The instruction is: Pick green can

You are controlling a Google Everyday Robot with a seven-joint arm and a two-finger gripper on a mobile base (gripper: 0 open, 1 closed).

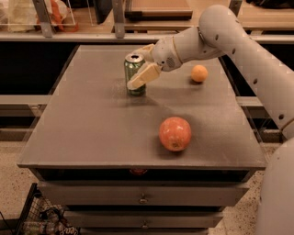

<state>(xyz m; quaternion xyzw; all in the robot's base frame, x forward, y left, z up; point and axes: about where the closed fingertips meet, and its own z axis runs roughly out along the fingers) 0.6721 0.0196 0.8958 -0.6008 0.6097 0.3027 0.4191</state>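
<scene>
The green can (pixel 132 69) stands upright on the grey table (pixel 92 124), left of centre towards the back. It has a silver top rim. My gripper (pixel 139 64) reaches in from the right and is at the can. One pale finger (pixel 143 76) lies across the can's near side and the other (pixel 143 48) sits behind its top. The jaws are open and straddle the can, which rests on the table. The can's right side is hidden by the gripper.
A large reddish-orange fruit (pixel 175 133) lies near the table's front, right of centre. A small orange (pixel 199 73) lies at the back right. My white arm (pixel 239 50) spans the right side. A shelf with clutter (pixel 55 13) runs behind the table. Drawers (pixel 142 198) sit below.
</scene>
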